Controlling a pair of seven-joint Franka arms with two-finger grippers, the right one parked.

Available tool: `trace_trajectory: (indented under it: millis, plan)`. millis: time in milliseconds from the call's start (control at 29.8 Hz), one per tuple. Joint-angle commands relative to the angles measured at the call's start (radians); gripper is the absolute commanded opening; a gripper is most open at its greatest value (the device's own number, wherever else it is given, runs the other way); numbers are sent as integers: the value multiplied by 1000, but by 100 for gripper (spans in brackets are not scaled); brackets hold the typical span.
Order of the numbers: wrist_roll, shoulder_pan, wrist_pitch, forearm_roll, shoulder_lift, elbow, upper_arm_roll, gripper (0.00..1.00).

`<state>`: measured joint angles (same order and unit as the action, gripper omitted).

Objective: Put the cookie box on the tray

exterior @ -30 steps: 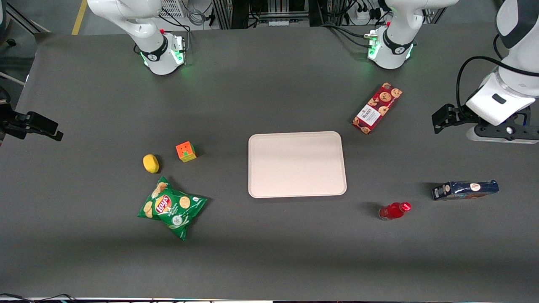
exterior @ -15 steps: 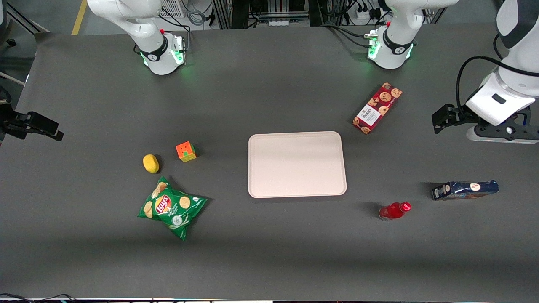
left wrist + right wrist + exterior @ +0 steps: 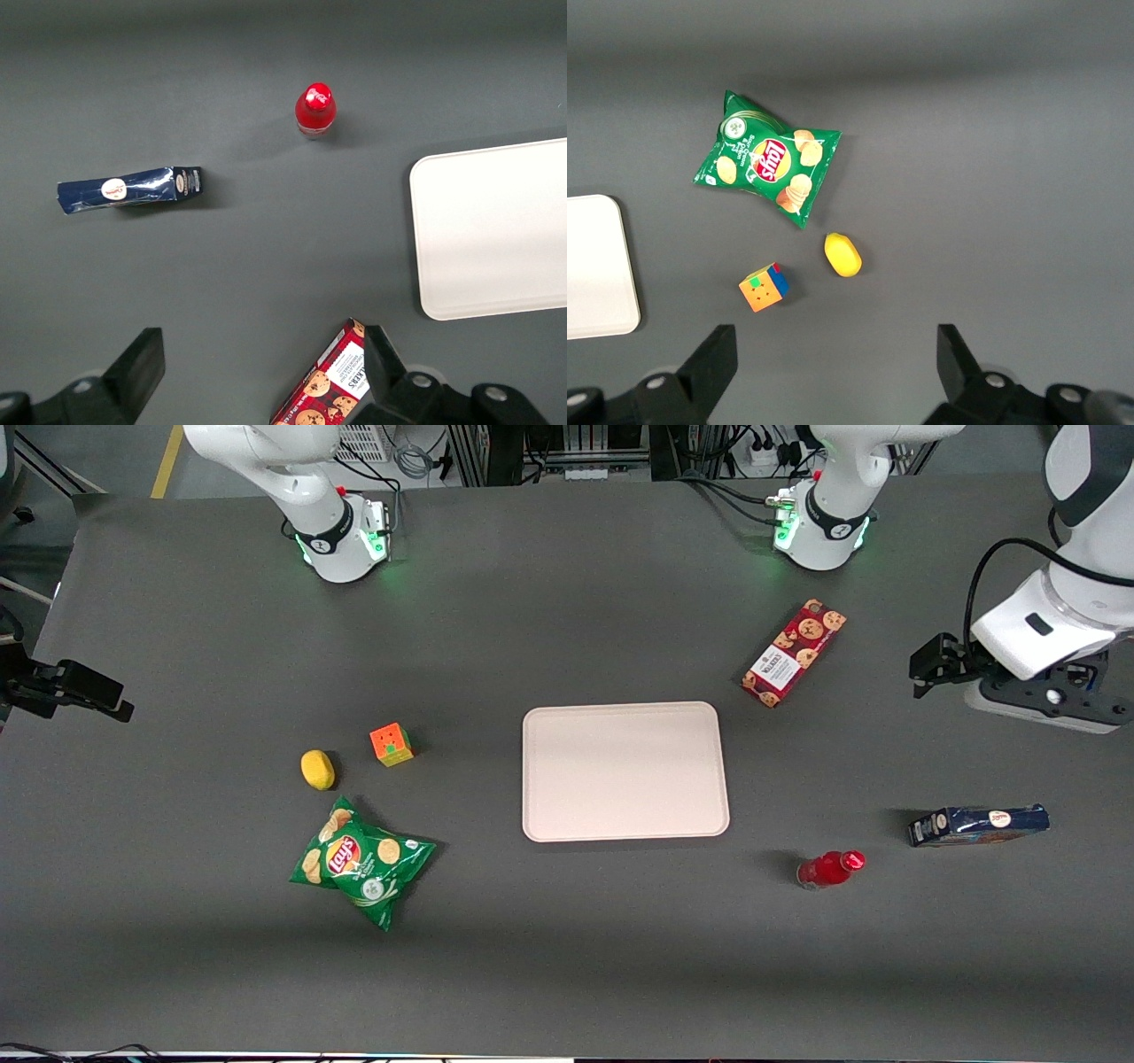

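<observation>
The cookie box (image 3: 978, 825), a long navy-blue carton with a small round white-and-red logo, lies flat on the table toward the working arm's end; the left wrist view also shows the cookie box (image 3: 128, 189). The pale cream tray (image 3: 625, 771) sits mid-table with nothing on it, and a corner of the tray (image 3: 496, 230) appears in the left wrist view. The left arm's gripper (image 3: 1041, 700) hovers well above the table, farther from the front camera than the cookie box and apart from it. The gripper (image 3: 261, 367) is open with nothing between its fingers.
A red box printed with cookies (image 3: 794, 653) lies between the tray and the working arm's base. A red bottle (image 3: 829, 868) stands between tray and cookie box, nearer the camera. A chips bag (image 3: 361, 861), lemon (image 3: 317, 769) and colour cube (image 3: 392, 744) lie toward the parked arm's end.
The left arm's gripper has shifted slightly away from the front camera and tilted a little. Nothing on the table has moved.
</observation>
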<state>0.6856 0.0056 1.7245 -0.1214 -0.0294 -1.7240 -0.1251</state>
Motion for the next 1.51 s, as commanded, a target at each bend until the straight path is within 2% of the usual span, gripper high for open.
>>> trace_trajectory:
  millis: [0,168,302,570,771,939,1241,1476]
  plan:
    - [338,8,30,-32,-1,15,8,100]
    - [639,16,95,-17,19,15,50,100]
    - [749,16,102,14,42,15,74,100]
    - [818,36,96,17,89,12,88,100]
    - [903,43,90,69,135,7,157,100]
    - [937,42,109,74,180,7,193,100]
    - [937,42,223,65,290,-6,242,100]
    - [943,42,427,59,307,-98,246,100]
